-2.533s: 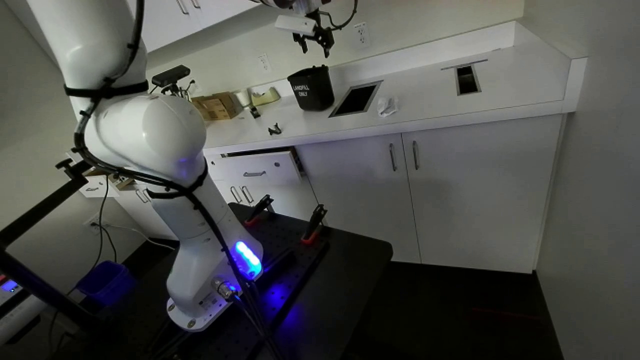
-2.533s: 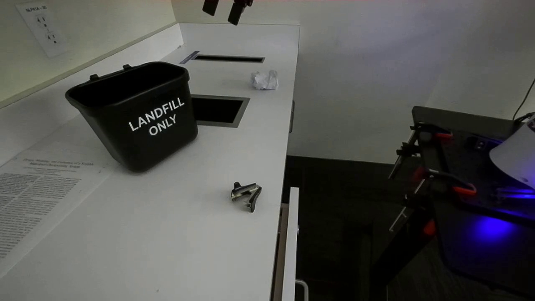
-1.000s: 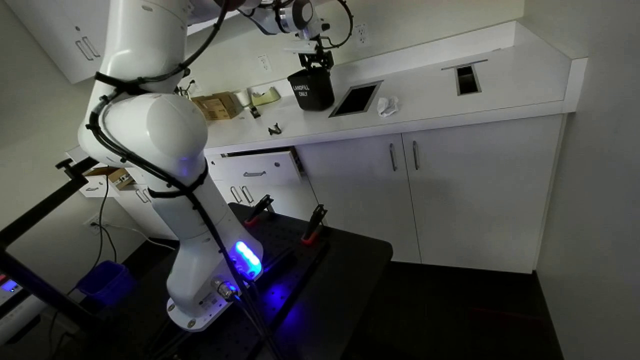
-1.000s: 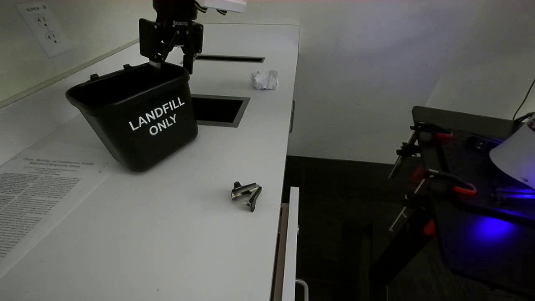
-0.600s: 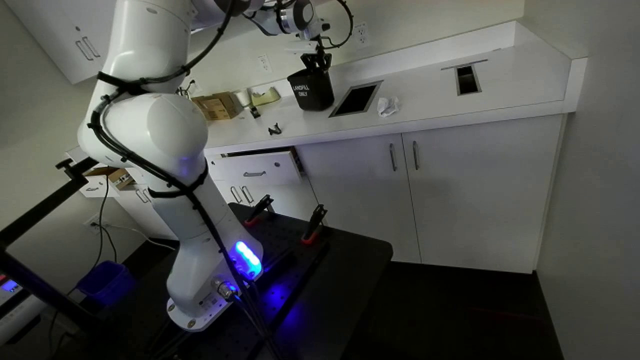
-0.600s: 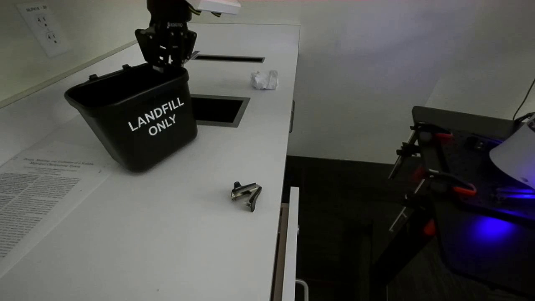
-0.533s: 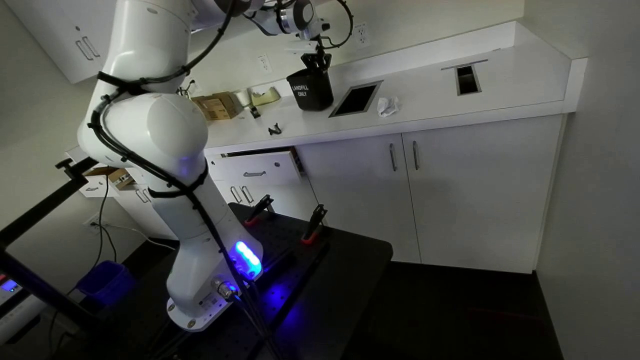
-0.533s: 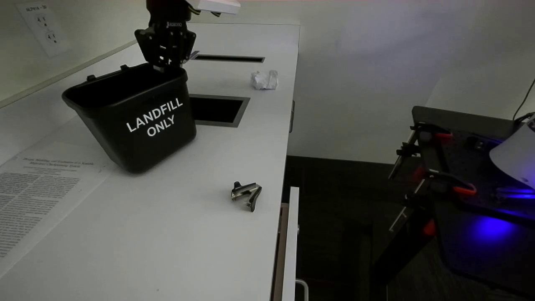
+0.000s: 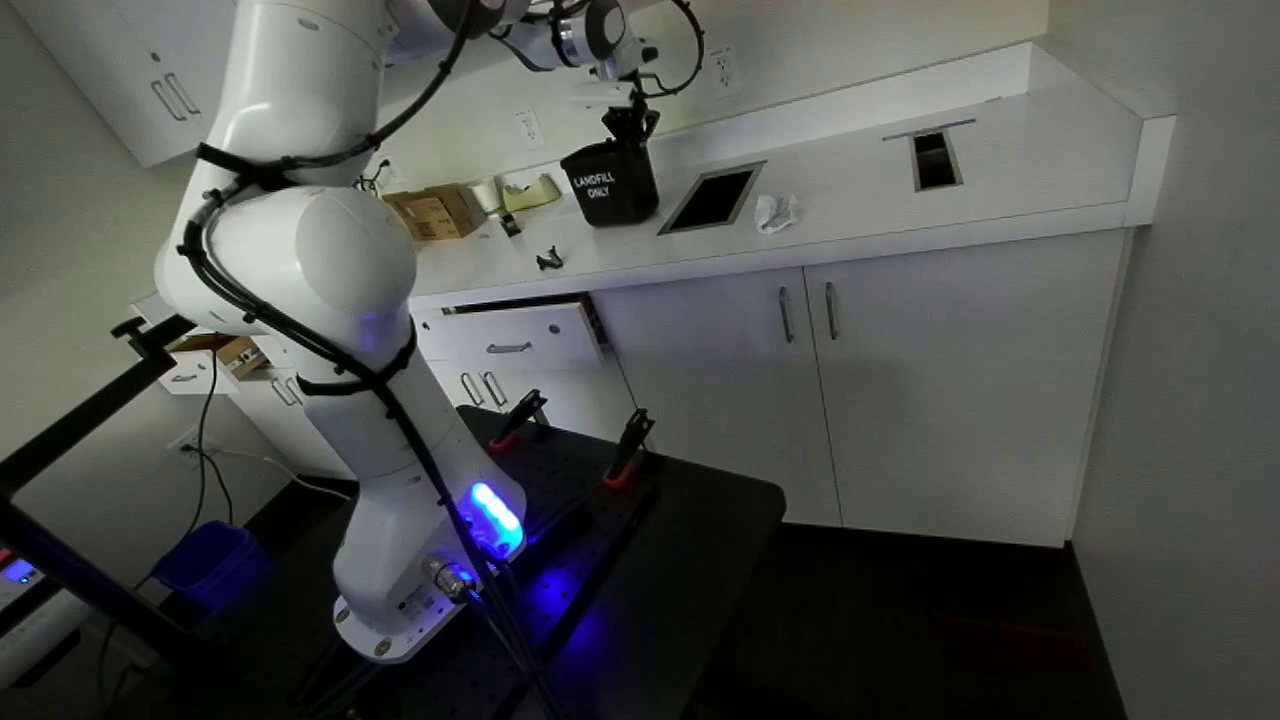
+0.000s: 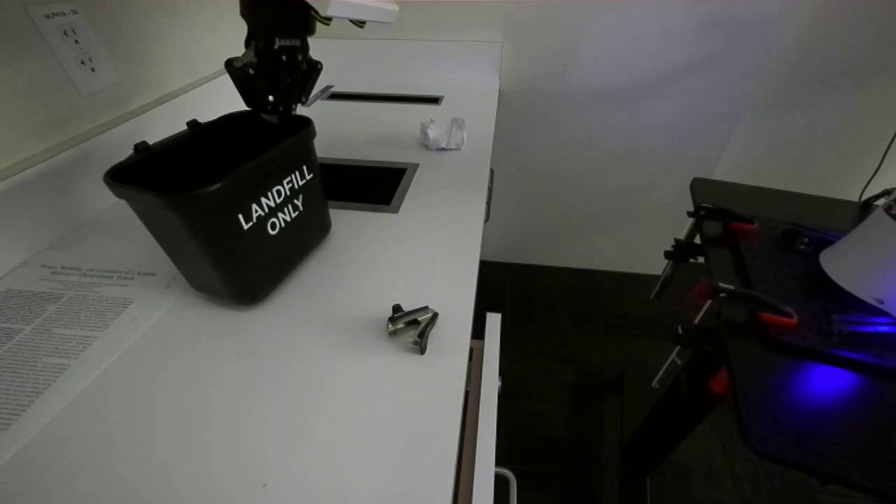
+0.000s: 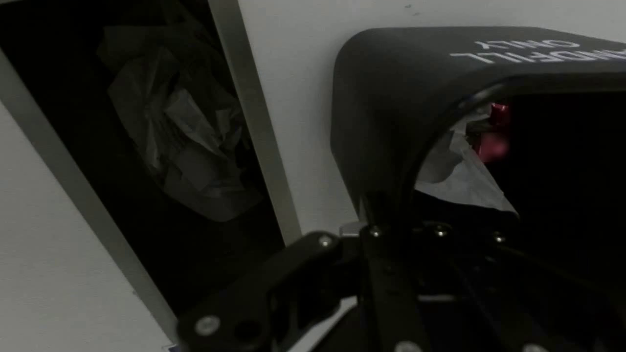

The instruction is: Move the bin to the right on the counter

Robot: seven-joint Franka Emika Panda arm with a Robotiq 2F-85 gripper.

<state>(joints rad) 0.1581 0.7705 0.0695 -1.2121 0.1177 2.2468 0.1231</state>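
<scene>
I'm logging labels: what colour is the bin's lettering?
White lettering on the bin, clearest in an exterior view.

From where I stand, a hand could pass over the front strip of the counter, between the bin and the edge, but a staple remover lies on that strip. The gripper pinches one end of the bin's rim and blocks it; the rest of the mouth is free from above. Behind, the backsplash stands near. Just beside the bin is a framed opening, and past it, crumpled paper near the edge. Below, the open drawer narrows the gap toward the black table.
</scene>
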